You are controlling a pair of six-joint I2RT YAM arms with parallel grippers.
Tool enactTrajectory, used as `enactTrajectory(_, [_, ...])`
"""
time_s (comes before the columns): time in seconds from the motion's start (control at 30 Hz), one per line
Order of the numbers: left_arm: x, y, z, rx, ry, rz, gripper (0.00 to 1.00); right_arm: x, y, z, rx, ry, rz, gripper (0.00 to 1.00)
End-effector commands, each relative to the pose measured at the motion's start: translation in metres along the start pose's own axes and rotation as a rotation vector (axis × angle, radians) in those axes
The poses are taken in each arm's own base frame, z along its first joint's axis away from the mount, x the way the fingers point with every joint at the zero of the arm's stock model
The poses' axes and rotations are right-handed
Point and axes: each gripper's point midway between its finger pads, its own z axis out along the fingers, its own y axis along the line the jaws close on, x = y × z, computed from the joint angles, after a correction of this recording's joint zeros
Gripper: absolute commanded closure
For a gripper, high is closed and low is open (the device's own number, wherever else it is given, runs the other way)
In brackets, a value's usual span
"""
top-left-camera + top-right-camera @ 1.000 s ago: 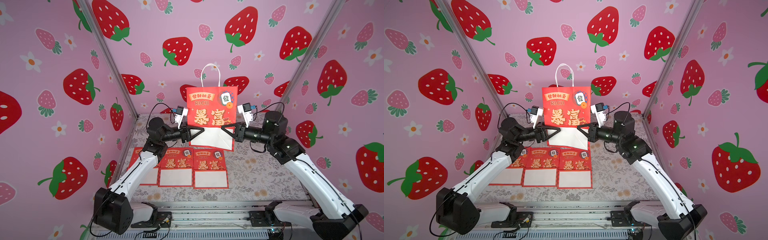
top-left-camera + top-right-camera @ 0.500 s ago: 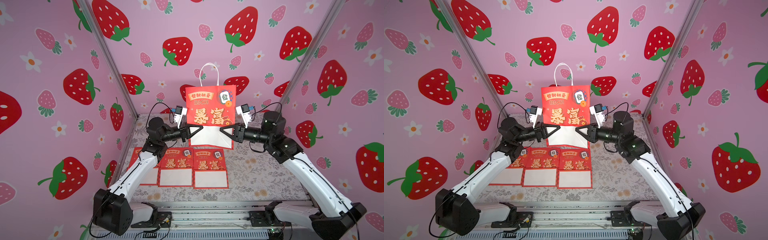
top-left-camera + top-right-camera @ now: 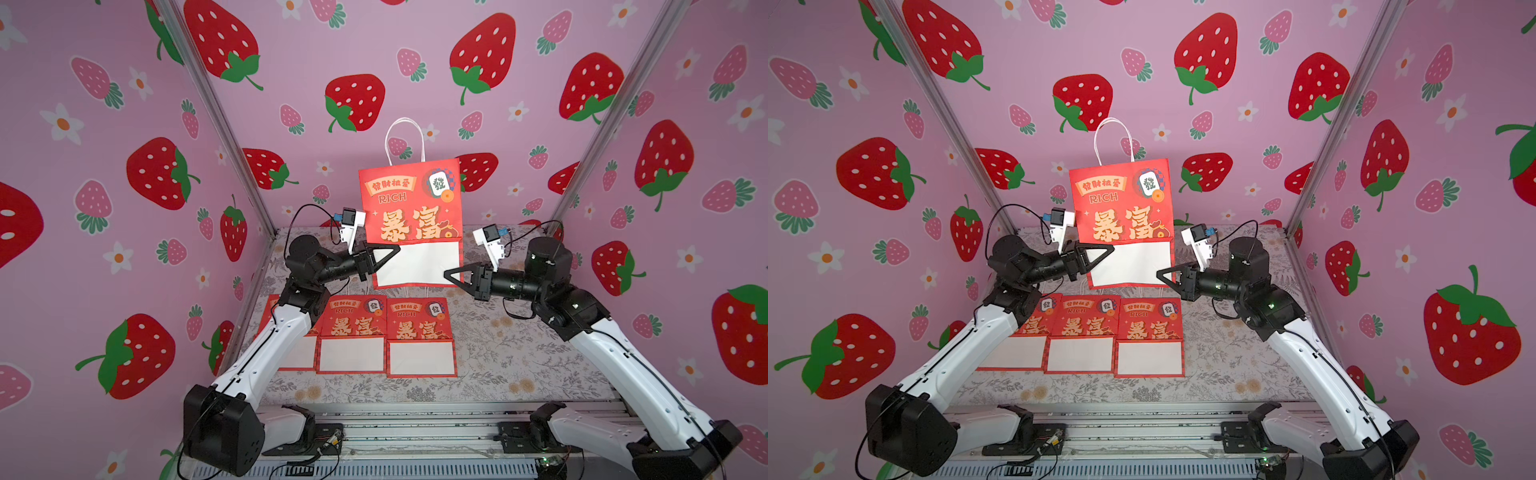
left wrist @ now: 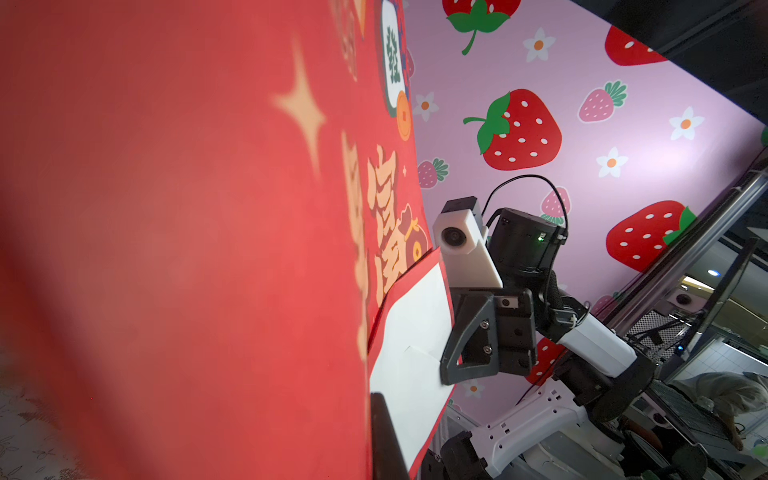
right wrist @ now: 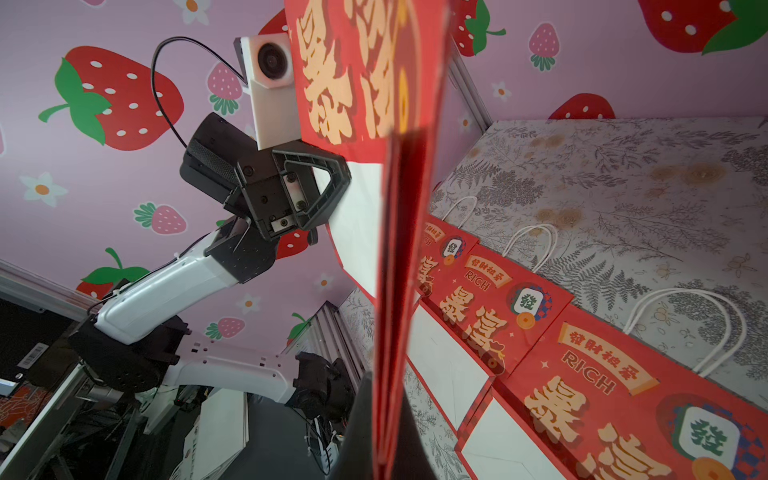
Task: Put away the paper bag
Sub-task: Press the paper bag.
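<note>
Up in the air, the flat red paper bag (image 3: 411, 216) with white string handles is pinched at its sides by the left gripper (image 3: 397, 249) and right gripper (image 3: 446, 274); three more flat bags (image 3: 419, 336) lie on the flowery cloth (image 3: 519, 353); pink strawberry walls (image 3: 124, 166) stand around.

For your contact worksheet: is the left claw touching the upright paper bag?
Touching. In the right wrist view the left claw is closed on the white lower edge of the upright paper bag, no gap visible.
</note>
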Motion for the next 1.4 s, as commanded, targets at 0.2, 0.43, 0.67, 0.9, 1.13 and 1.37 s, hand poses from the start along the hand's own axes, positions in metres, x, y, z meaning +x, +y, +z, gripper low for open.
enactTrajectory(0.2, [-0.013, -0.011, -0.003, 0.02, -0.045, 0.058, 0.63, 0.004, 0.002, 0.009, -0.053, 0.016, 0.016, 1.0])
enactTrajectory(0.43, [-0.013, -0.007, -0.002, 0.011, -0.048, 0.051, 0.96, 0.001, 0.004, 0.008, -0.057, 0.02, -0.008, 0.97])
enactTrajectory(0.67, [-0.009, -0.004, -0.002, -0.002, -0.035, 0.048, 1.0, -0.026, 0.003, 0.01, -0.023, -0.015, -0.022, 0.49])
enactTrajectory(0.9, [-0.008, -0.001, -0.002, -0.013, -0.031, 0.047, 1.0, -0.055, -0.002, 0.005, -0.015, -0.078, -0.035, 0.56])
enactTrajectory(1.13, [-0.006, 0.007, -0.001, -0.021, -0.022, 0.03, 1.0, -0.055, -0.011, 0.012, -0.009, -0.069, -0.029, 0.73])
enactTrajectory(1.37, [-0.001, 0.015, 0.003, -0.012, -0.003, 0.007, 0.97, -0.06, -0.025, 0.014, 0.039, -0.082, -0.029, 0.81])
